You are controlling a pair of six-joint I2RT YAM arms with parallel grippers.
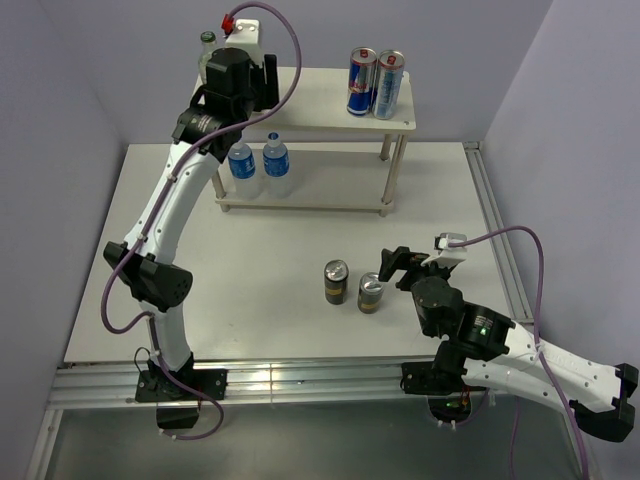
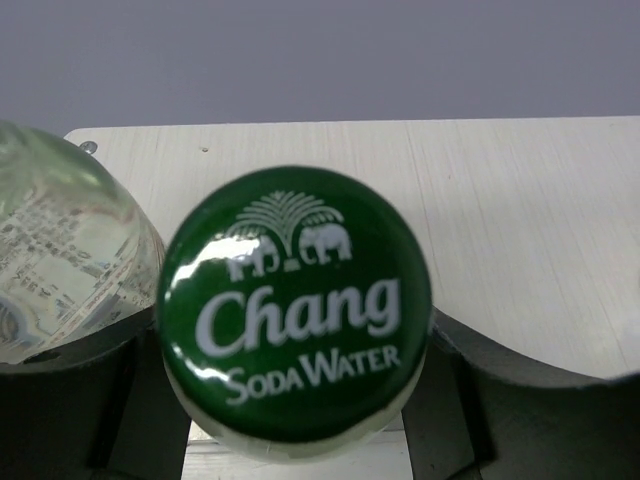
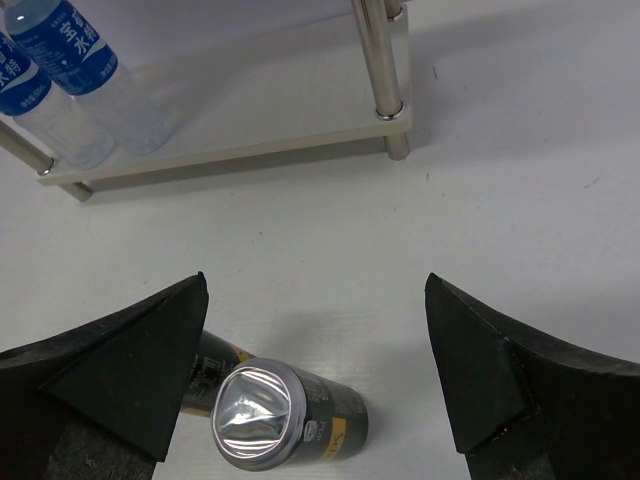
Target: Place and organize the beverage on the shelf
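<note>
White table in a pale lilac-walled corner, shelf at the far side.

Top view: two water bottles stand side by side on the lower tier, left end. Two tall cans are on the upper tier, right end. Left gripper is over the upper tier's left end, with one green-capped bottle just behind it. Two short cans are on the table and not shelved. Right gripper is just beside the right-hand one.

Left wrist: the Chang bottle is upright between the fingers over the top board, with its twin touching or nearly so on the left. The cap hides the contact, so I can't tell if it's clamped or let go.

Right wrist: jaws spread wide, holding nothing. The nearer can sits low between them, closer to the left finger. The other can is half hidden behind that finger.

Step, as I read it: the second green-cap is being set down and the cans are next. The left needs a clean release and a straight lift so it doesn't tip the pair. The right needs to centre on one can and close without bumping its neighbour.
</note>
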